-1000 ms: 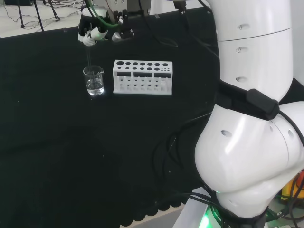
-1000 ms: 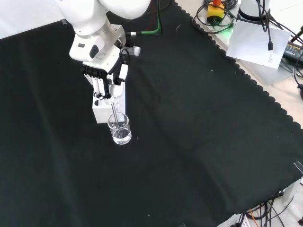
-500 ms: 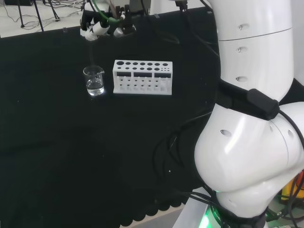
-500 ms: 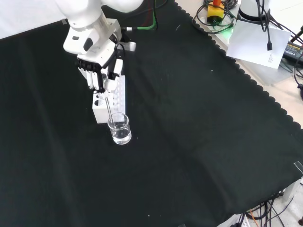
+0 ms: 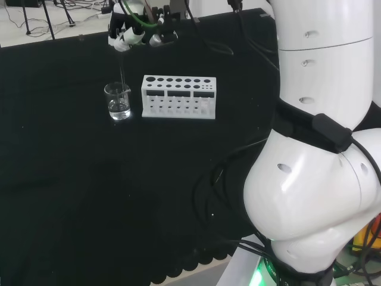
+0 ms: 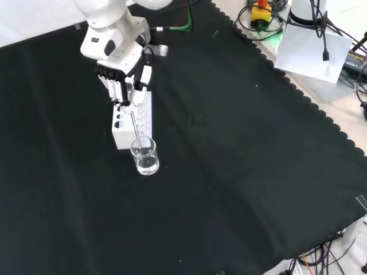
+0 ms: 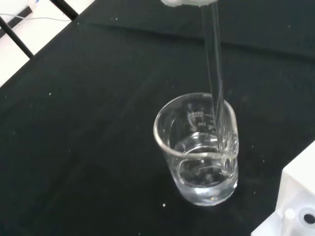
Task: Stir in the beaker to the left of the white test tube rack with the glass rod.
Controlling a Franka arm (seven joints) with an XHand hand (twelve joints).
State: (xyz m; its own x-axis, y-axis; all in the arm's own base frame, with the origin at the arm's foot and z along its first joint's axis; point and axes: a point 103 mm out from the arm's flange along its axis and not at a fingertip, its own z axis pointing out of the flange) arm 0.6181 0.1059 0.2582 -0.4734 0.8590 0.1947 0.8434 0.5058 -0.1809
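A small clear glass beaker (image 5: 118, 101) holding a little clear liquid stands on the black cloth, just left of the white test tube rack (image 5: 179, 96) in the head view. The hand (image 5: 136, 34) hangs above the beaker, its fingers curled round the top of a thin glass rod (image 5: 122, 68). In the front view the hand (image 6: 123, 80) is over the rack (image 6: 131, 123), and the rod (image 6: 135, 129) slants down into the beaker (image 6: 144, 156). In the wrist view the rod (image 7: 213, 73) runs down inside the beaker (image 7: 197, 147), close to its wall.
The arm's own white links (image 5: 315, 149) stand at the right of the head view. In the front view, cables and a yellow object (image 6: 261, 14) and a white sheet (image 6: 312, 48) lie beyond the cloth's scalloped edge (image 6: 298, 91). A rack corner (image 7: 295, 206) is close beside the beaker.
The hand has risen and shifted slightly right in the head view, drawing the rod higher so less of it sits in the beaker. Beaker and rack have not moved.
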